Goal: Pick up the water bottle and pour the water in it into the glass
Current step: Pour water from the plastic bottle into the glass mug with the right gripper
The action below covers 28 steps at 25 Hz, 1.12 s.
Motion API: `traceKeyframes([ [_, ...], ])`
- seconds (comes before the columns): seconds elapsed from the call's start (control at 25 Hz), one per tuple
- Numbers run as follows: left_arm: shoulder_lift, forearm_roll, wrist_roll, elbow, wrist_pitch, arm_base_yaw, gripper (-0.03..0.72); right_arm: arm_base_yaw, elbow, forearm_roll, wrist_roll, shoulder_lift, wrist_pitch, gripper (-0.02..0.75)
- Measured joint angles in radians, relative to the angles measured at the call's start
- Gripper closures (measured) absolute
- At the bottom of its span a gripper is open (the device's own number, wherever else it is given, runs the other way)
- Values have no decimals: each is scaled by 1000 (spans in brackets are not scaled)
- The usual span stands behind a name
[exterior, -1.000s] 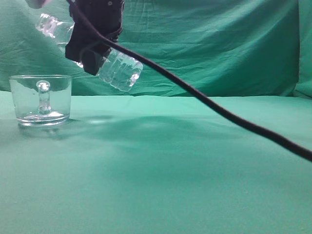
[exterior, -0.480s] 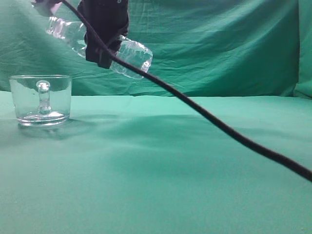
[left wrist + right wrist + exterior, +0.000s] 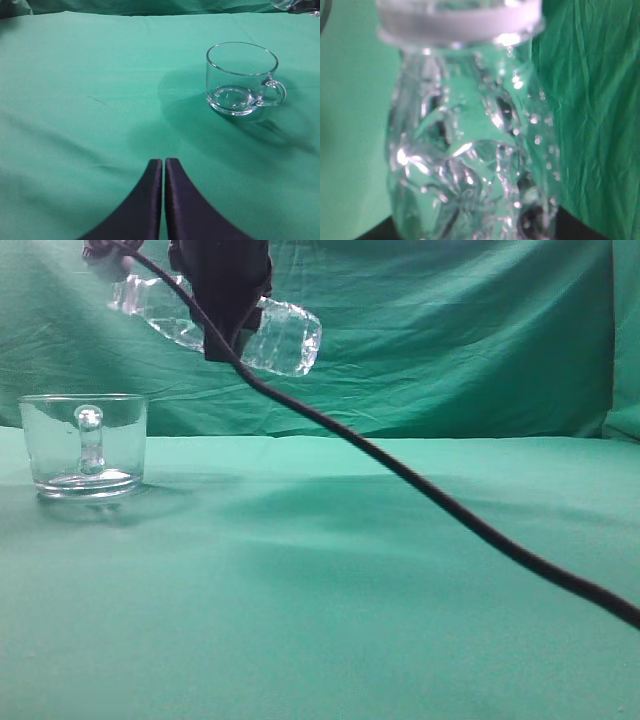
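Clear plastic is being clamped by the right gripper (image 3: 222, 300): the water bottle (image 3: 275, 335) is being held nearly on its side, high above the green cloth (image 3: 400, 590), neck end pointing left, up over the glass (image 3: 84, 445). Such a tilt is being kept, presumably, for pouring. Little water is being seen in the glass. The left gripper (image 3: 164, 167) is being held closed and empty, well above the cloth.

The water bottle (image 3: 285, 336) is thin clear plastic, glossy, ribbed and crinkled, with droplets clinging inside and a white matt ring at the neck. The glass (image 3: 241, 78) is smooth, shiny clear glass with a thick base. The table cover (image 3: 330, 590) and the backdrop (image 3: 450, 340) are matt green cloth, creased. The cable (image 3: 430, 490) is matt black. The left gripper (image 3: 164, 167) has 2 smooth dark fingers with a slight sheen.
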Motion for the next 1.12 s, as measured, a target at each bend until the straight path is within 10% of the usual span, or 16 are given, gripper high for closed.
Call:
traceKeyframes([
  [1.12,0,0,0,0,0,0,688,0,0,-70,-47,49,-60,449],
])
